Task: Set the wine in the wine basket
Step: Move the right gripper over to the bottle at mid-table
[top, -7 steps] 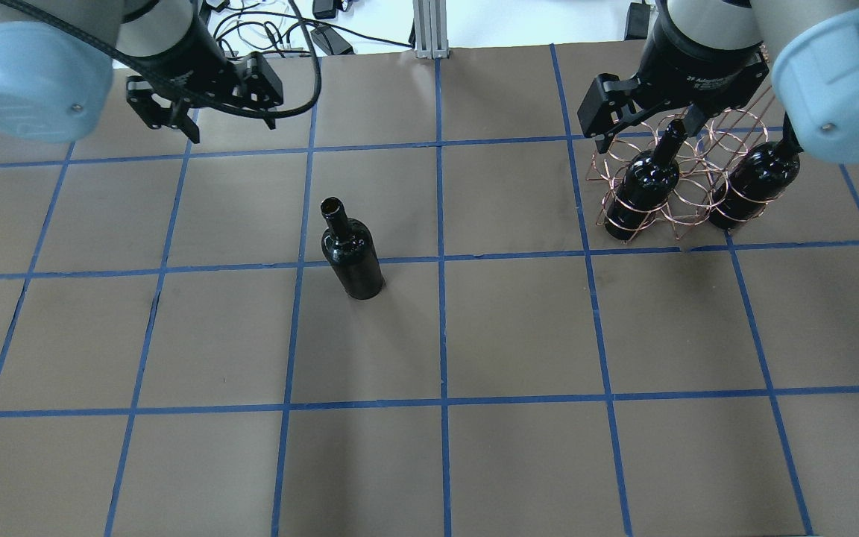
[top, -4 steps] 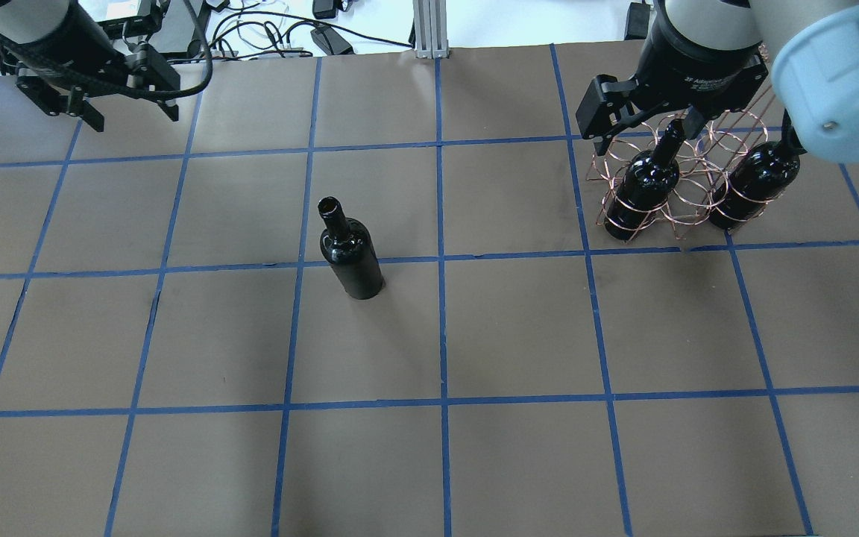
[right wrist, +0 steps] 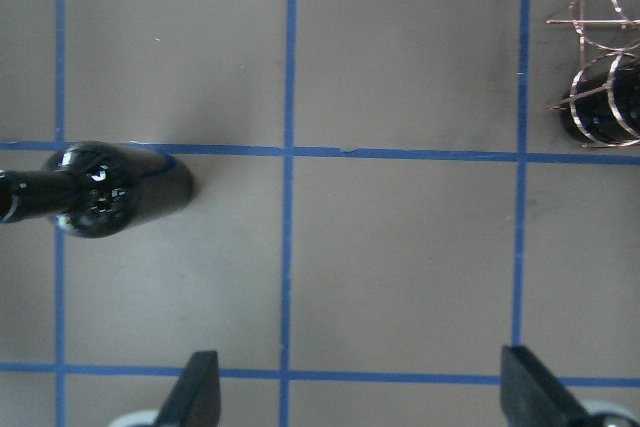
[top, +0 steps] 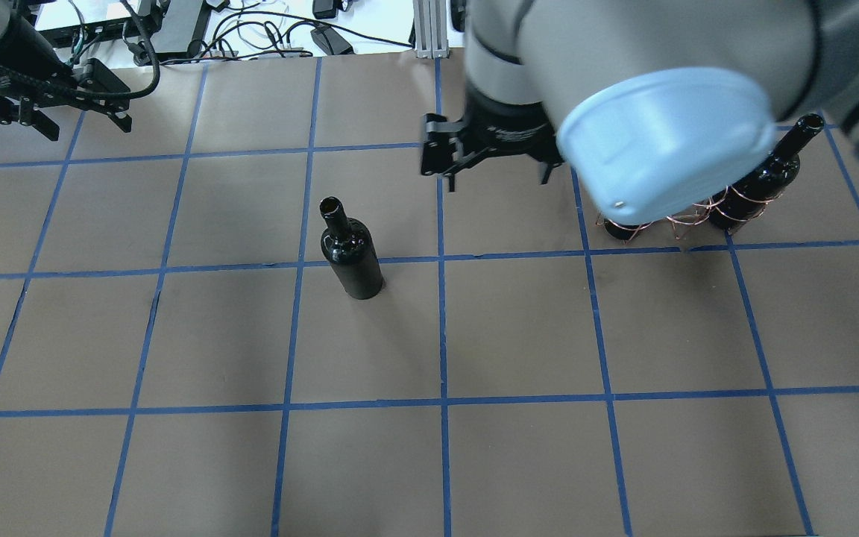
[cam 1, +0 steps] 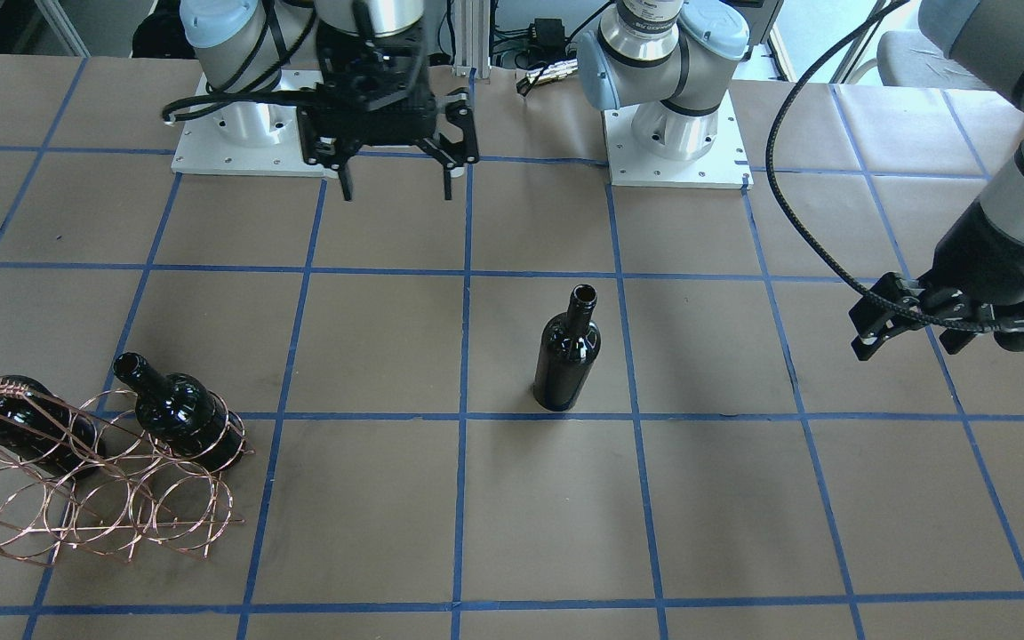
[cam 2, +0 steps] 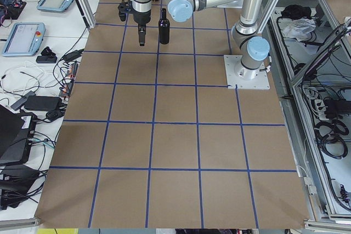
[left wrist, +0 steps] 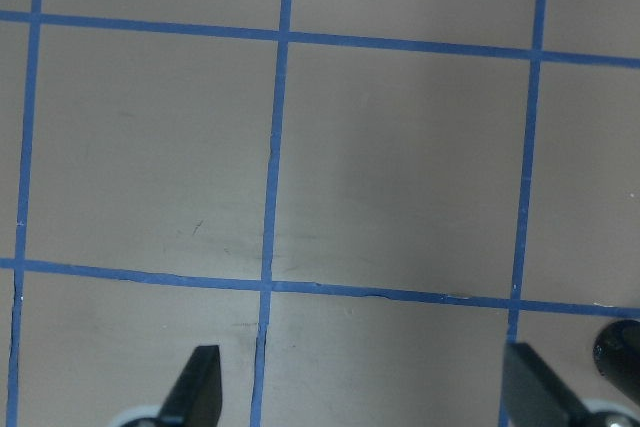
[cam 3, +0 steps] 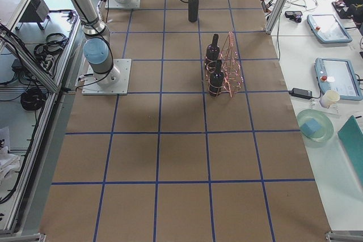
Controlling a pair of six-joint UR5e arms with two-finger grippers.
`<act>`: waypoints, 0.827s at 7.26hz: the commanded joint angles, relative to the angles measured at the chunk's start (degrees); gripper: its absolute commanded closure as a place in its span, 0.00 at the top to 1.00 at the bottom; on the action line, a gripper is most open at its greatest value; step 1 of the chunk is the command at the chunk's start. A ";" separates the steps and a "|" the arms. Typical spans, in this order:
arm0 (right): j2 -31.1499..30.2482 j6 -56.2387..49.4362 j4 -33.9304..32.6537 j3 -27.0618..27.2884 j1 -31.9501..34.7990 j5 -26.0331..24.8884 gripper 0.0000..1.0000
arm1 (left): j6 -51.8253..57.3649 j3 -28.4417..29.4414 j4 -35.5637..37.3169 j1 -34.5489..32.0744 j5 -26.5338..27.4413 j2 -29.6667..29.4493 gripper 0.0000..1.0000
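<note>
The wine [top: 351, 257] is standing mid-frame on the worktop [top: 519, 462], away from the wine basket [cam 1: 99, 502]. The left end effector [top: 86, 128] and right end effector [cam 1: 397, 191] are hanging open. Writing on the right one is too tiny to read.

There's the wine [top: 352, 253], glossy near-black, on the table [top: 519, 328], brown paper ruled with a blue tape grid; wine basket [cam 1: 94, 498] all copper wire rings around two more black bottles [cam 1: 179, 413]; left gripper [top: 85, 121] and right gripper [cam 1: 396, 191] matte black, right arm [top: 661, 142] grey, capped pale blue
</note>
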 commanded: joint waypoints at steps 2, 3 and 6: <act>10.33 15.79 -3.23 -9.04 9.83 3.60 0.99 | 0.19 -0.22 0.14 0.56 -0.24 -0.32 1.00; 11.92 16.07 -3.59 -9.23 9.83 3.52 0.99 | 0.27 -0.22 0.05 0.56 -0.24 -0.32 1.00; 17.11 17.13 -5.69 -9.41 9.05 3.60 0.98 | 0.27 -0.75 0.14 0.48 -0.33 -0.67 1.00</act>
